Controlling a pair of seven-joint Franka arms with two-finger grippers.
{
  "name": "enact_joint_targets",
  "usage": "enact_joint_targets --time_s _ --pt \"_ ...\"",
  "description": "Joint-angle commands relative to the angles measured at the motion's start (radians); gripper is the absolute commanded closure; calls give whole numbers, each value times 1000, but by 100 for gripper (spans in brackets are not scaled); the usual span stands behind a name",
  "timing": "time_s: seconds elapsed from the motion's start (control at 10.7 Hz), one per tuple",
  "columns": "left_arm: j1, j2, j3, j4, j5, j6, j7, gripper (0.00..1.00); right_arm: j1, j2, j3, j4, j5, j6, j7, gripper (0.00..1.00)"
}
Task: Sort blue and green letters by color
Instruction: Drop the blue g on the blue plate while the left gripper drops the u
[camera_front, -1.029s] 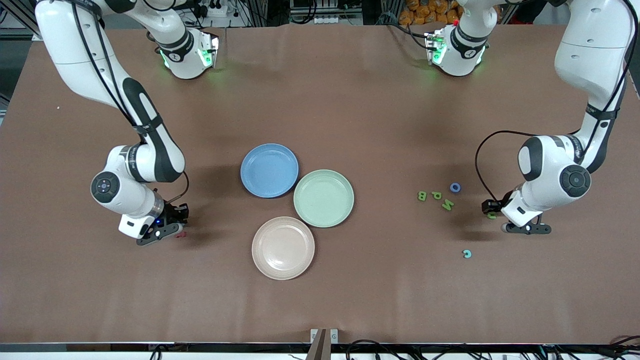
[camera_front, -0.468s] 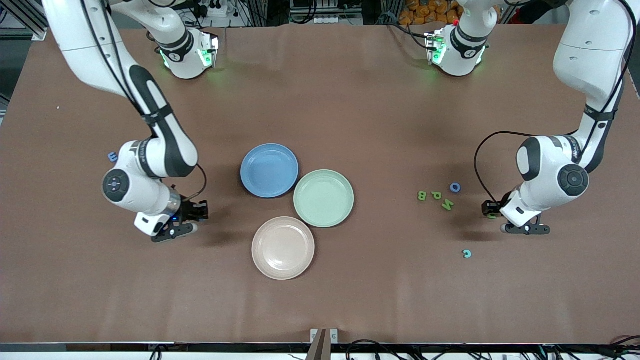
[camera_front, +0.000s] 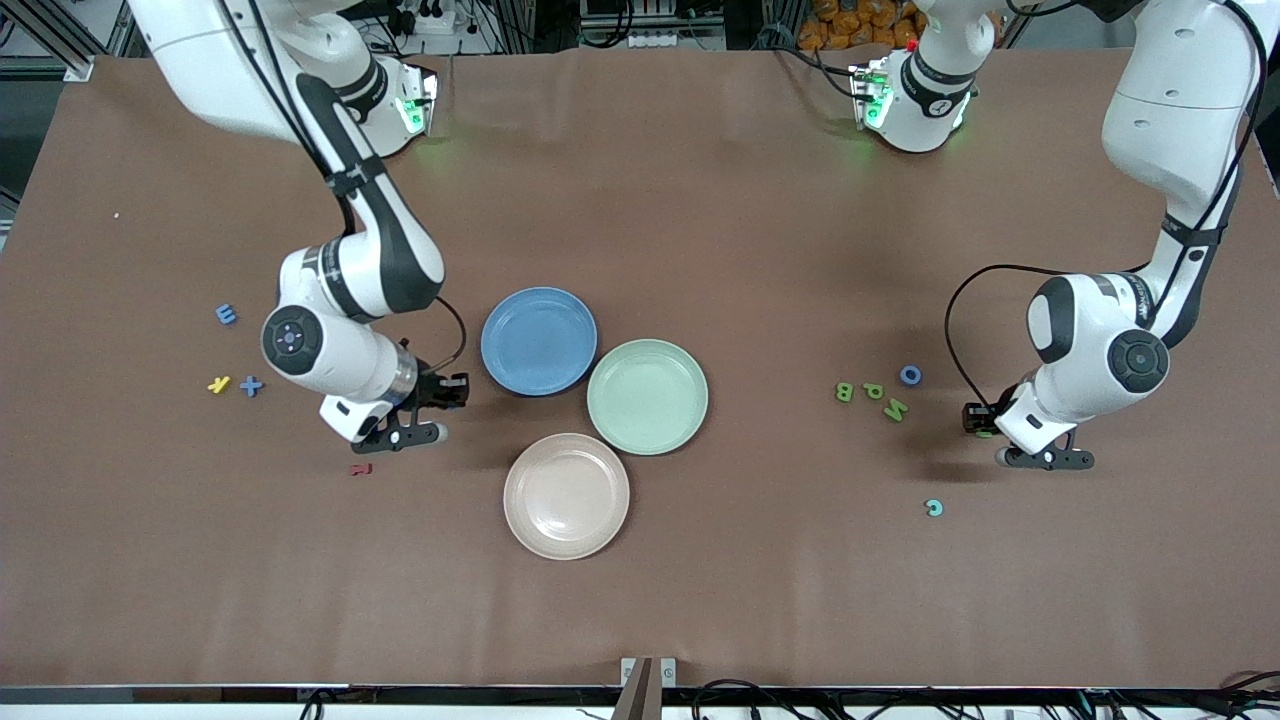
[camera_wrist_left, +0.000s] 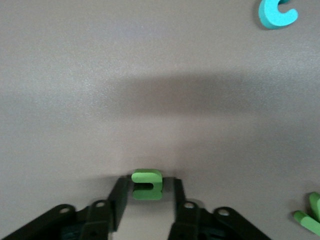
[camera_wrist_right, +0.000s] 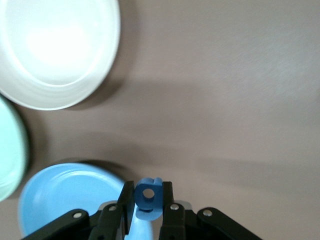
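My right gripper (camera_front: 455, 391) is shut on a blue letter (camera_wrist_right: 148, 195) and holds it just beside the blue plate (camera_front: 538, 340), at the plate's rim toward the right arm's end. My left gripper (camera_front: 978, 421) is low at the table, open, with a green letter (camera_wrist_left: 146, 184) between its fingers; one finger touches it and the other stands a little off. Green letters B (camera_front: 844, 392), P (camera_front: 874, 390) and N (camera_front: 896, 408) and a blue O (camera_front: 910, 375) lie near it. A blue E (camera_front: 227, 314) and a blue plus (camera_front: 251, 385) lie toward the right arm's end.
A green plate (camera_front: 647, 396) and a beige plate (camera_front: 566, 495) sit next to the blue plate. A teal C (camera_front: 934, 508) lies nearer the front camera than the left gripper. A yellow letter (camera_front: 219, 384) and a dark red letter (camera_front: 361, 468) lie near the right arm.
The right arm has risen and carried the blue letter toward the blue plate, uncovering the blue E, the plus, the yellow and the dark red letters. The left arm has barely shifted.
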Motion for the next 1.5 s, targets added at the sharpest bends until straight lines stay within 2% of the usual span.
enact_joint_targets --time_s 0.0,0.19,0.28,0.37,0.47,0.75,0.94,1.03,1.12,1.31,1.4 --pt "3 -4 0 -10 35 22 11 80 97 -36 -11 -25 7 -11 196 100" --pt "-2 -5 0 -10 35 22 8 98 121 -36 -9 -37 8 -39 236 100" --pt "-3 -17 -3 -15 36 11 0 100 141 -34 -11 -45 8 -39 257 74" --pt "-16 -43 -12 -16 35 -12 -12 100 143 -31 -11 -45 8 -34 262 26" --pt "-37 -72 -32 -10 35 -79 -41 100 138 -31 -15 -47 8 -37 260 0" --pt "-92 -152 -136 1 33 -226 -286 100 112 -43 -20 -57 -36 -42 253 0" --pt "-108 -160 -266 16 33 -272 -534 100 42 -72 -18 -102 -134 -33 219 0" --pt "-141 -153 -300 30 33 -282 -640 100 14 -83 -18 -132 -144 -14 158 0" --pt "-205 -149 -303 40 33 -282 -747 100 -16 -105 -18 -196 -145 51 112 0" --pt "-348 -102 -303 114 33 -282 -982 100 -111 -154 -18 -383 -147 281 -45 0" --pt "-408 -72 -302 161 33 -282 -1065 100 -185 -174 -18 -424 -147 301 -145 0"
